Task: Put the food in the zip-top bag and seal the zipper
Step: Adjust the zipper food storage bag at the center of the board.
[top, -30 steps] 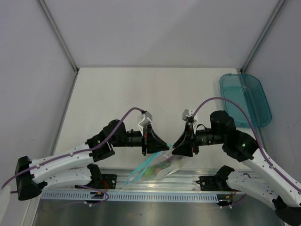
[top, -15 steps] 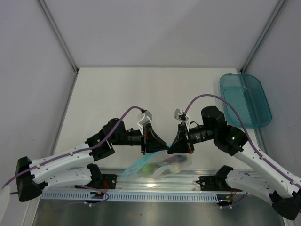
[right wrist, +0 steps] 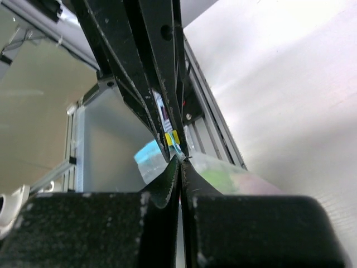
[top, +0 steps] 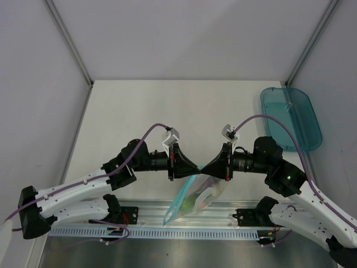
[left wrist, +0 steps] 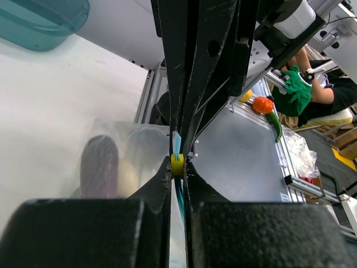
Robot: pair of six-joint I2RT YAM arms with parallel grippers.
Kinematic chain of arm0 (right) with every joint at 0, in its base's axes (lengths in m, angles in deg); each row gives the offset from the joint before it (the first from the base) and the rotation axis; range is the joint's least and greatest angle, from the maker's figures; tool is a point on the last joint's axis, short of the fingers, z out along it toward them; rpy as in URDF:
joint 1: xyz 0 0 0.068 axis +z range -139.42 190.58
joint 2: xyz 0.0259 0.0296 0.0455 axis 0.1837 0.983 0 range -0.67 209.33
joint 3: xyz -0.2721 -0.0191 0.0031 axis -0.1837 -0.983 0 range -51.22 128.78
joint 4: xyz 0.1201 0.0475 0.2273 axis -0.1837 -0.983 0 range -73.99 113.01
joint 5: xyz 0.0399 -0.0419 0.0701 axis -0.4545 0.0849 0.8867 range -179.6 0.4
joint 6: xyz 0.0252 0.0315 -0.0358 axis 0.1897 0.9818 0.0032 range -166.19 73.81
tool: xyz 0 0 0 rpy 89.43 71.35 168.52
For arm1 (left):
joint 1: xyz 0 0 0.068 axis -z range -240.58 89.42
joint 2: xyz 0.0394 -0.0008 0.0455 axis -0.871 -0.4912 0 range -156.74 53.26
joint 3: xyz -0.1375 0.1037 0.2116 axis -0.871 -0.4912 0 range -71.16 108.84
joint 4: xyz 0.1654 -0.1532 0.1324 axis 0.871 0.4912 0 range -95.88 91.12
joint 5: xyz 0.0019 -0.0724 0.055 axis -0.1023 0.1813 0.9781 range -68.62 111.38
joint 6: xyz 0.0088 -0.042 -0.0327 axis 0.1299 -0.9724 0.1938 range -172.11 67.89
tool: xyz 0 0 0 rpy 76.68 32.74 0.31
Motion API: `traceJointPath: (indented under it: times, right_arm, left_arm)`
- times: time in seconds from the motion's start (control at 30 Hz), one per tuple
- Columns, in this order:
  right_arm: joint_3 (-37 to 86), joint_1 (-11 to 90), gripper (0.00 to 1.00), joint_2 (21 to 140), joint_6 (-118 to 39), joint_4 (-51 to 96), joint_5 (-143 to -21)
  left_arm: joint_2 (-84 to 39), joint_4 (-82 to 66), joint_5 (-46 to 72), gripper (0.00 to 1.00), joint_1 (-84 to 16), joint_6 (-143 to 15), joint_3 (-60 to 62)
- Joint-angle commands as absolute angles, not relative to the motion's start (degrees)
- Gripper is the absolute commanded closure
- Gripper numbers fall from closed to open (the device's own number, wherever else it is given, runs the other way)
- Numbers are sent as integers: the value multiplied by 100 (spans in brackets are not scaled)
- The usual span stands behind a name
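The table [top: 167, 106] carries both arms. At its near edge the zip-top bag [top: 205, 192] hangs between the left gripper [top: 194, 169] and the right gripper [top: 206, 169]. The two sets of jaws meet tip to tip, each clenched on the zipper [top: 179, 200]. The food [top: 195, 203] sits inside the bag.

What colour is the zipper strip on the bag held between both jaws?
Teal-blue. The zipper runs along the clear zip-top bag mouth; the top external view shows it best.
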State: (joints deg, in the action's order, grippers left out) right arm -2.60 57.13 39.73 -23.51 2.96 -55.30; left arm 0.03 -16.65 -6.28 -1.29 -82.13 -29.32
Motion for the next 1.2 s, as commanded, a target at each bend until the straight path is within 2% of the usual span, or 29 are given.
traceJointPath:
  times: [0.0, 0.43, 0.47, 0.53, 0.57, 0.67, 0.7, 0.83, 0.93, 0.97, 1.0, 1.1, 1.13, 1.17]
  right_arm:
    - [-288, 5716, 100, 3870, -1921, 1123, -6156]
    - [-420, 6033, 100, 3756, -2237, 868, -6175]
    - [-429, 6033, 100, 3756, -2176, 877, -6166]
    - [-464, 6077, 100, 3747, -2132, 921, -6165]
    - [-473, 6086, 100, 3747, -2114, 921, -6183]
    - [-473, 6086, 100, 3756, -2052, 895, -6270]
    - [-464, 6086, 100, 3756, -2000, 878, -6297]
    - [-394, 6094, 100, 3817, -1816, 947, -6263]
    - [-297, 6095, 100, 3844, -1771, 922, -6262]
    - [-227, 6095, 100, 3861, -1797, 860, -6262]
    - [-183, 6095, 100, 3861, -1832, 825, -6245]
    - [44, 6095, 100, 3984, -2130, 492, -6088]
    - [115, 6086, 100, 4037, -2245, 395, -6017]
    - [194, 6060, 100, 4107, -2446, 168, -5929]
  left_arm:
    - [132, -1441, -797, 99, -160, -8287, -2976]
    - [334, -1353, -859, 100, -178, -8358, -2985]
    - [317, -1370, -859, 96, -178, -8358, -2994]
    - [290, -1353, -842, 76, -178, -8358, -2994]
    - [282, -1318, -720, 53, -178, -8358, -3003]
    - [378, -1274, -561, 30, -178, -8331, -3134]
    - [430, -1283, -525, 29, -178, -8331, -3170]
    - [641, -1186, -446, 33, -178, -8331, -3415]
    - [694, -1107, -428, 44, -178, -8322, -3521]
    - [721, -1063, -420, 54, -178, -8322, -3539]
    - [730, -1054, -428, 60, -178, -8348, -3556]
    - [738, -984, -393, 92, -178, -8366, -3601]
    - [747, -940, -384, 100, -178, -8358, -3583]
    - [756, -896, -376, 99, -178, -8331, -3566]
